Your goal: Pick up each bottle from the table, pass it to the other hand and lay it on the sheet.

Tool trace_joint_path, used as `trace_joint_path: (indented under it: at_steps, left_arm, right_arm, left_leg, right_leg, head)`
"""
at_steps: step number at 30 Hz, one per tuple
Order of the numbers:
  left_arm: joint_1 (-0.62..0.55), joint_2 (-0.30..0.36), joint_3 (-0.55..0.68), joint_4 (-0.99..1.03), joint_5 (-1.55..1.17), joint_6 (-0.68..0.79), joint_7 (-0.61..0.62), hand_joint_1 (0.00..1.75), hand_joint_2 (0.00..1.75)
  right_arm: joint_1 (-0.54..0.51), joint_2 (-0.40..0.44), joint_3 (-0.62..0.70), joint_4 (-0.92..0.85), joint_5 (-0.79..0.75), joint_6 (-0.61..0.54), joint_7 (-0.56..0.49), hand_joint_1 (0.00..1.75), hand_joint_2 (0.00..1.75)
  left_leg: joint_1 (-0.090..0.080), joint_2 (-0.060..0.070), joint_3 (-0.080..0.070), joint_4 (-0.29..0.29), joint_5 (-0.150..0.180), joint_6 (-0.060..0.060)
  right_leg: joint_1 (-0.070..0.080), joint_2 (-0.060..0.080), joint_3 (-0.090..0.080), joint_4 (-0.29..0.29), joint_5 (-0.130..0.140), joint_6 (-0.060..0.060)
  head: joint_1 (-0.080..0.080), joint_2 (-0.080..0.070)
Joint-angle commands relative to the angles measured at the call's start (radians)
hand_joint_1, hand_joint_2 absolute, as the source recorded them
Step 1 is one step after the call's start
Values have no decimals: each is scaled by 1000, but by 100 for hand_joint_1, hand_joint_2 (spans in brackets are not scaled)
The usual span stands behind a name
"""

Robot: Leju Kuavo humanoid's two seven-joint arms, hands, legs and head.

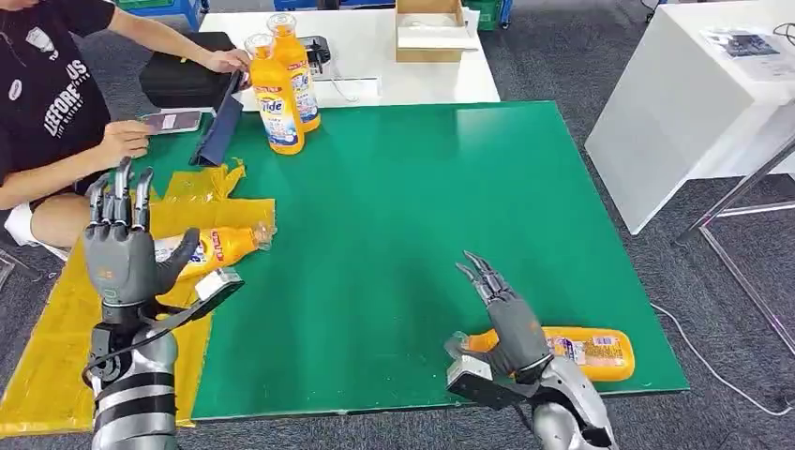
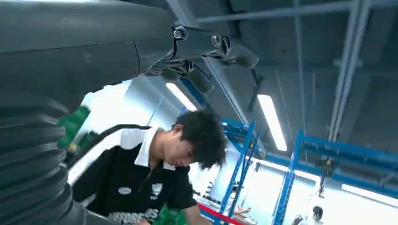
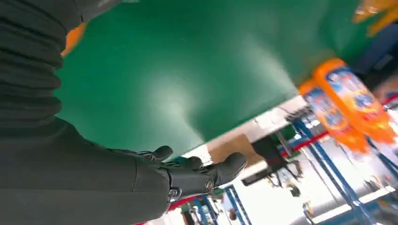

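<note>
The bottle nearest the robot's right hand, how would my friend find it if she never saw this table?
Start at the big green table and go to its near right corner, by the robot's right hand. An orange bottle lies there flat on its side. The other lying bottle rests on the yellow sheet, and two more stand upright at the far edge.
</note>
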Motion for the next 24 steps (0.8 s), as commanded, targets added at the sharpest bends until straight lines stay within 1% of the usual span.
trace_joint_path:
  at_steps: [1,2,3,4,5,6,8,9,10,13,14,18,19,23,24]
  left_arm:
    - [85,-71,-211,-30,175,-3,1,0,175]
    - [90,-79,-221,-28,176,-3,1,0,175]
    - [97,-75,-252,-19,211,-3,1,0,175]
    - [101,-70,-269,-14,228,-3,1,0,175]
    - [108,-74,-287,-11,211,-3,1,0,175]
    - [108,-74,-287,-11,211,-3,1,0,175]
    - [112,-96,-293,3,175,-3,1,0,175]
    - [122,-77,-341,-16,169,-3,57,0,175]
    - [119,-97,-310,12,194,-3,1,0,175]
    - [115,-98,-327,34,207,-3,1,0,175]
    - [115,-98,-327,34,207,-3,1,0,175]
    - [99,-89,-350,121,253,-3,1,0,175]
    - [99,-89,-350,121,253,-3,1,0,175]
    - [98,-89,-353,125,251,-3,1,0,175]
    - [98,-89,-353,125,251,-3,1,0,175]
  right_arm:
    - [22,-84,-46,24,67,17,73,0,175]
    - [24,-92,-58,32,68,17,73,0,175]
    - [24,-98,-73,43,75,19,76,0,175]
    - [23,-101,-80,48,71,22,77,0,175]
    - [17,-99,-110,70,40,30,67,0,175]
    - [17,-99,-110,70,40,30,67,0,175]
    - [-5,-99,-144,123,32,32,62,0,175]
    - [-9,-101,-152,137,25,32,62,0,175]
    - [-13,-96,-158,145,23,33,64,0,175]
    - [-22,-93,-186,180,1,43,60,0,175]
    - [-22,-93,-186,180,1,43,60,0,175]
    - [-50,-80,-221,259,-7,38,50,0,175]
    - [-50,-80,-221,259,-7,38,50,0,175]
    - [-53,-83,-220,267,-8,43,45,0,175]
    - [-53,-83,-220,267,-8,43,45,0,175]
  left_leg:
    - [0,-8,3,-1,0,0]
    - [0,-6,2,-1,0,0]
    - [0,-9,4,-1,-1,0]
    - [0,-5,2,0,-1,0]
    - [0,-7,3,-1,0,0]
    - [1,-8,5,-1,-1,0]
    - [0,-3,1,-1,0,0]
    - [0,-5,3,-1,-1,0]
    - [0,-4,1,-1,-1,1]
    - [0,-6,4,-2,-1,1]
    - [0,-4,3,-1,-1,1]
    - [0,-4,3,-2,0,1]
    - [0,-5,5,-3,0,0]
    - [0,-3,3,-1,-1,1]
    - [0,-4,4,-2,-1,0]
  right_leg:
    - [-1,-3,5,-2,-2,0]
    - [0,-2,3,-1,-1,0]
    - [0,-3,6,-2,-2,0]
    - [-1,-1,3,-1,-1,0]
    - [-1,-2,4,-1,-1,0]
    - [-1,0,7,-2,-2,-1]
    - [-1,0,3,-1,0,0]
    - [-1,1,4,-2,-1,-1]
    - [-1,0,3,-2,0,0]
    - [-1,0,6,-3,-1,-1]
    - [-1,1,4,-2,0,-1]
    - [-1,0,5,-2,0,-1]
    - [-1,1,7,-3,0,-1]
    - [0,1,4,-2,0,-1]
    - [-1,2,5,-2,-1,-1]
  head:
    - [0,0]
    - [0,0]
    - [0,0]
    - [0,0]
    - [0,0]
    - [0,0]
    - [0,0]
    - [0,0]
    - [0,0]
    - [0,0]
    - [0,0]
    - [0,0]
    - [-1,0]
    - [0,0]
    - [0,0]
